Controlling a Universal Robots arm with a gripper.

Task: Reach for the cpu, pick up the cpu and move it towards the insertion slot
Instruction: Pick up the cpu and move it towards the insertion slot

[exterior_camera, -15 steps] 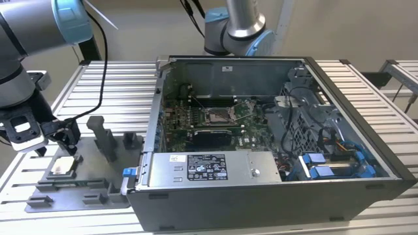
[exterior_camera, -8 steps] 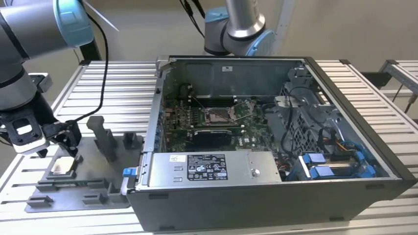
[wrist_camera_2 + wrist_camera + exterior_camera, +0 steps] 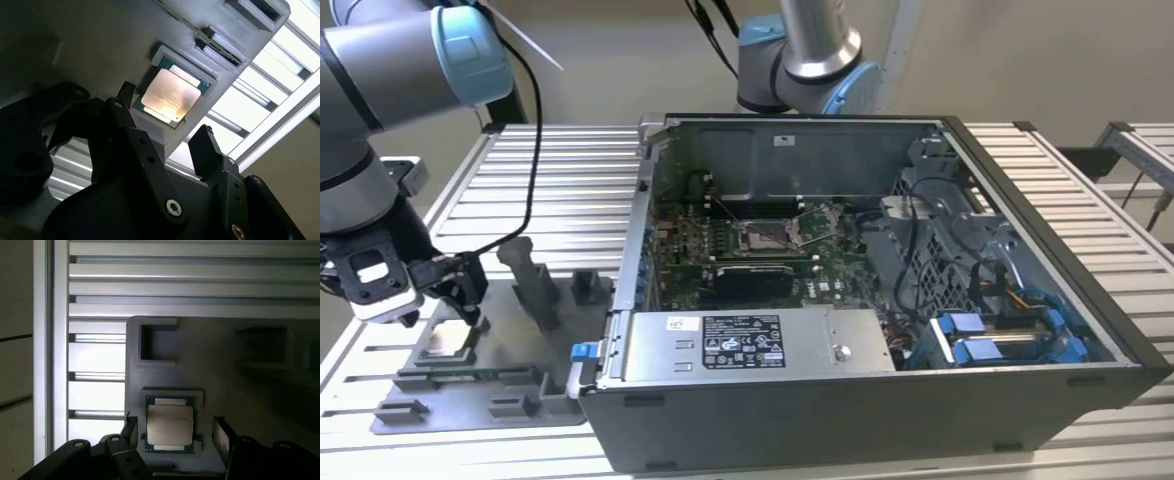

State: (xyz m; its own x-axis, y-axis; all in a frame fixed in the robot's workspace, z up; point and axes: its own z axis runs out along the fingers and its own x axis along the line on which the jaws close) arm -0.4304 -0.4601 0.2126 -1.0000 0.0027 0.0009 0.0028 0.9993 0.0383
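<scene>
End effector (image 3: 175, 430) wide open, fingers (image 3: 221, 437) flanking the cpu (image 3: 169, 422); seemingly not touching.

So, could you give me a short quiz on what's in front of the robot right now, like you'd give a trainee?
1. True or false: the small, flat, square, silvery-topped cpu lies in a recess of the grey plastic fixture.
2. Pick one: the black gripper is A) shut on the cpu, B) open, with one finger on each side of the cpu, C) down inside the big metal box.
3. Fill the gap: the square, silver metal-framed insertion slot with the dark centre sits on the green board inside the open ____.

Key: 1 true. 2 B. 3 computer case, the large dark grey metal one.
</scene>
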